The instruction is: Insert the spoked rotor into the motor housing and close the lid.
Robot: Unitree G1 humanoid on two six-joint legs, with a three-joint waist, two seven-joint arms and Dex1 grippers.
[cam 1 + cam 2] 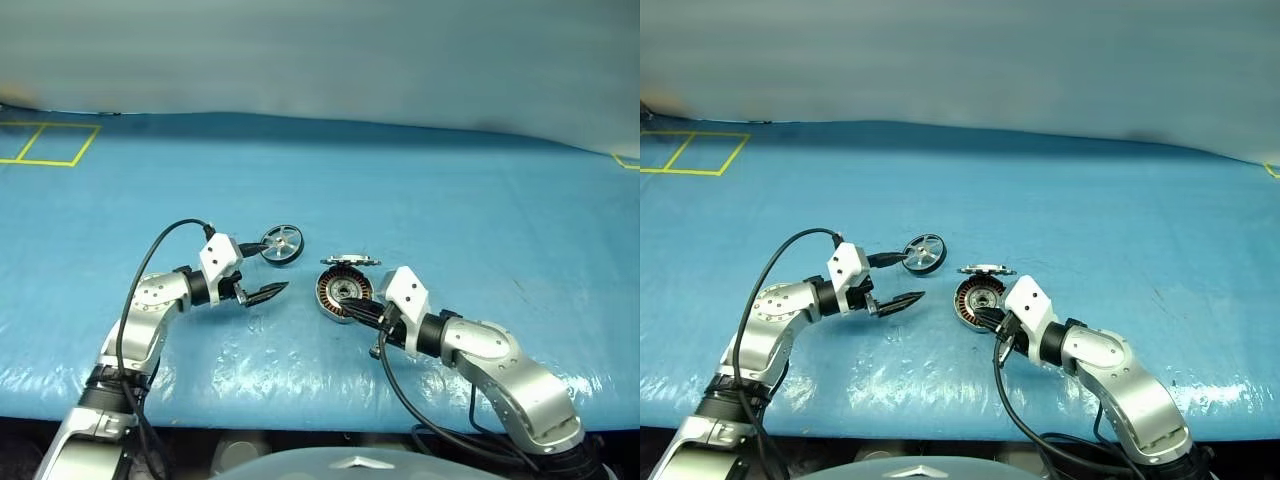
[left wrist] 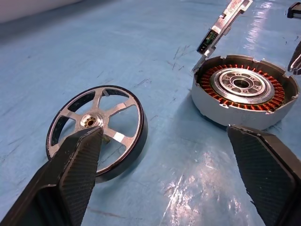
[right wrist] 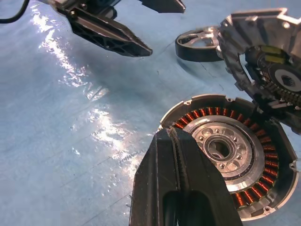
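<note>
The spoked rotor (image 2: 96, 132) lies on the blue sheet, a dark rim with silver spokes. To its right sits the motor housing (image 1: 343, 293), its copper windings showing around a silver hub. The lid (image 3: 263, 61) stands tilted up at the housing's far rim. My left gripper (image 1: 262, 268) is open just short of the rotor, one finger (image 2: 75, 174) overlapping the rotor's near rim. My right gripper (image 3: 169, 134) is shut with nothing in it, its tips at the housing's near rim; contact is unclear.
A blue glossy sheet (image 1: 450, 200) covers the table, whose front edge runs close below both arms. Yellow tape squares (image 1: 50, 143) mark the far left corner. A black cable (image 1: 150, 260) loops above the left wrist.
</note>
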